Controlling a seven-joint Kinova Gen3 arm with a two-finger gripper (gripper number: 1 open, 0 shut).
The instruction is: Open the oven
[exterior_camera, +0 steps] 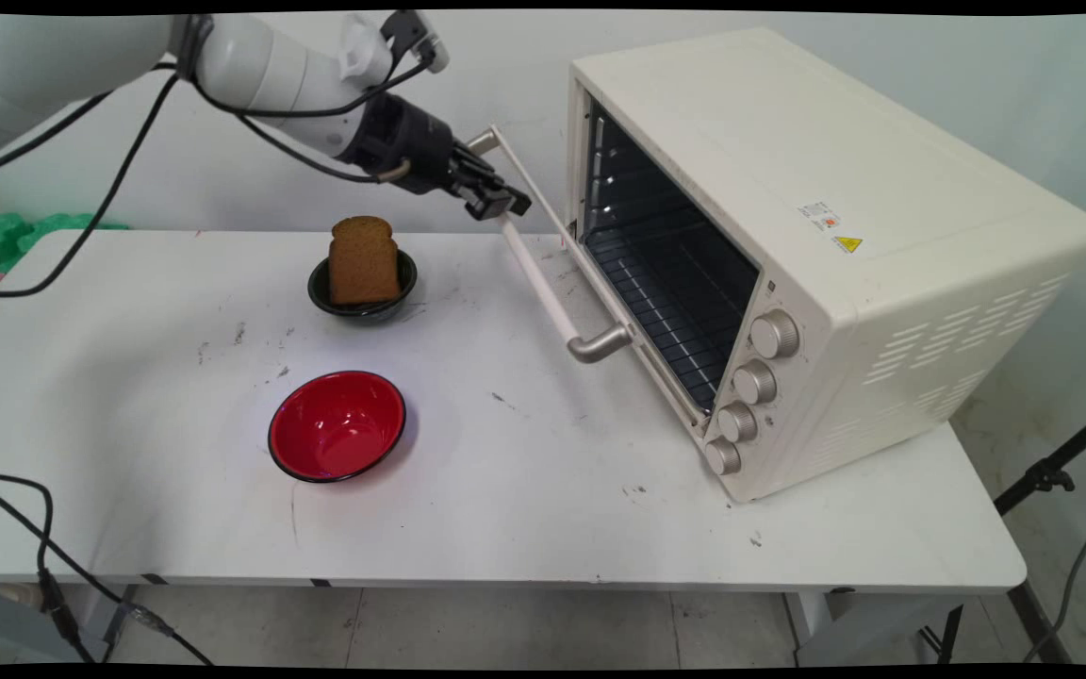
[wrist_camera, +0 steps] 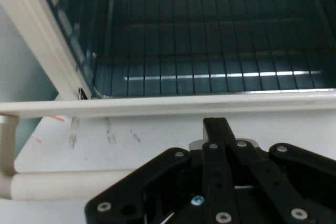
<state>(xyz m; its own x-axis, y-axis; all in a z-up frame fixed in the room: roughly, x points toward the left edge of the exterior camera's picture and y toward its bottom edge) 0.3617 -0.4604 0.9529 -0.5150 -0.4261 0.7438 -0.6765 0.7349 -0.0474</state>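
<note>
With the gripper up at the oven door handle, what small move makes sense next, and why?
Probably ease the black two-finger gripper on downward with the cream bar handle. The door of the cream toaster oven hangs only partly open, and the gripper sits at the handle's far end. Whether its fingers clasp the bar is not visible, so go slowly.

White table (exterior_camera: 524, 490), surface scuffed with dark marks. On right part: cream toaster oven (exterior_camera: 835, 245), set at angle, door (exterior_camera: 590, 273) open. Near middle front: red bowl (exterior_camera: 337, 426), well apart from oven. Behind it, toward wall: dark bowl (exterior_camera: 360, 293) with brown bread slice (exterior_camera: 363, 260) upright inside. At far left edge: green object (exterior_camera: 6, 234), only partly seen.
</note>
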